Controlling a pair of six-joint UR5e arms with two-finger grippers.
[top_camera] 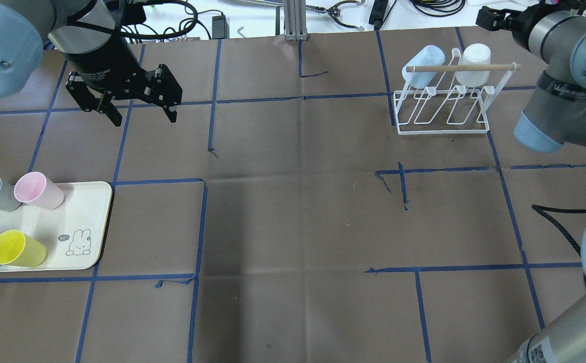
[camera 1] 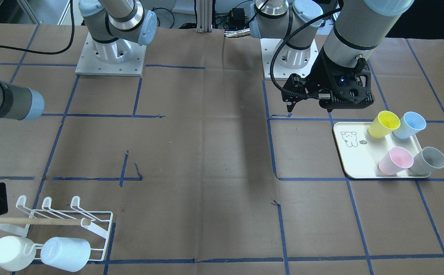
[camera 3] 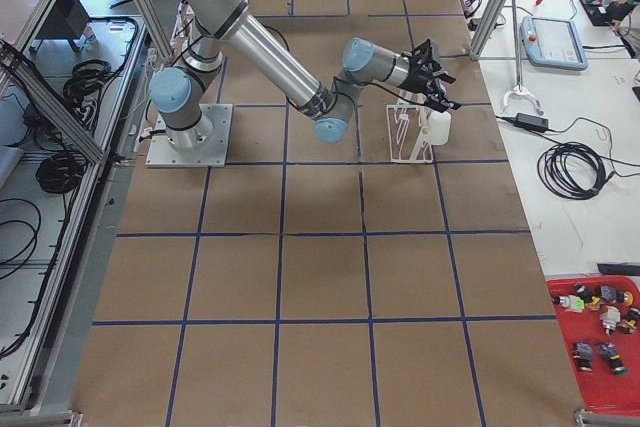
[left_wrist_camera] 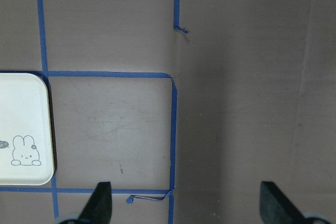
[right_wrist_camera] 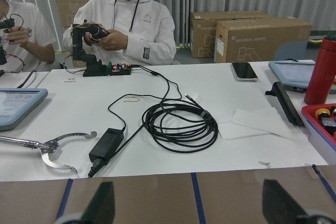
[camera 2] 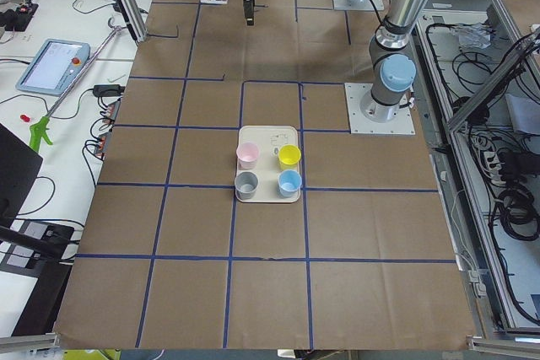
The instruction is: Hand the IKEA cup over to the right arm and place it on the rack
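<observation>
Your left tool (top_camera: 143, 119) hangs over the counter (top_camera: 298, 201), fingers spread, holding nothing. Your right tool (right_wrist_camera: 189, 198), partly cut off overhead, likewise gapes empty just beyond the rack (top_camera: 444, 132). There a white cup (top_camera: 474, 63) and a pale blue cup (top_camera: 422, 65) sit tilted, hiding their prongs; four more cups (top_camera: 38, 190) stand on the tray (top_camera: 91, 222).

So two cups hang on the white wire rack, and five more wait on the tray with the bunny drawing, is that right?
Not quite: the tray holds four cups, not five: a yellow cup, a blue cup, a pink cup and a grey cup, as the exterior front-facing view shows. Two cups, a white cup and a pale blue cup, are indeed on the rack.
</observation>
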